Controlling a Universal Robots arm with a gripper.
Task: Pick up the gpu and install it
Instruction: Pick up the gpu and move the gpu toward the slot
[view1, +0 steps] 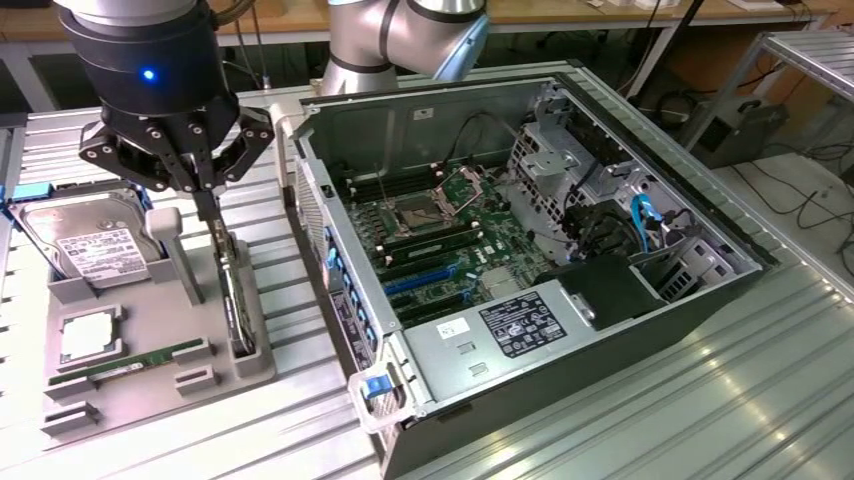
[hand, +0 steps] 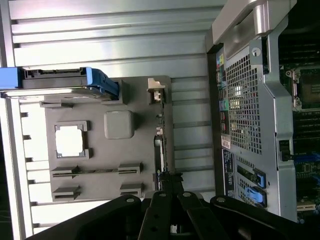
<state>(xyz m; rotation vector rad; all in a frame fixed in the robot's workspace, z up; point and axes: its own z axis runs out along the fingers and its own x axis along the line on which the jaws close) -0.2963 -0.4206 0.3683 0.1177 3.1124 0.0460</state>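
hand: closed, fingers brought together and pinched on the upper edge of the gpu; no gap between the jaws in the exterior view.
gpu: on edge in a slot of the grey holder tray, thin dark edge upward, seated in the tray and not yet lifted out (as far as the exterior view tells).
gpu from hand: directly beneath and touching; gripped at one end rather than the middle, with the rest of the card running away from the fingertips toward the tray's near edge.
long axis: level, along the tray's side nearest the computer case and roughly parallel to that case's near wall; in the wrist view the gpu a narrow strip leading straight out from the hand.
holder tray: on the bench, toward the exterior view's left; also carries a hard drive and a memory stick, both apart from the hand, on the side away from the case.
computer case: open, lying on its side just beside the tray, toward the exterior view's right; motherboard face up, blue expansion slots at the board's end nearer the tray.
axis against slots: slots appear to run across the card's present line, not along it (a judgement from the exterior view alone).
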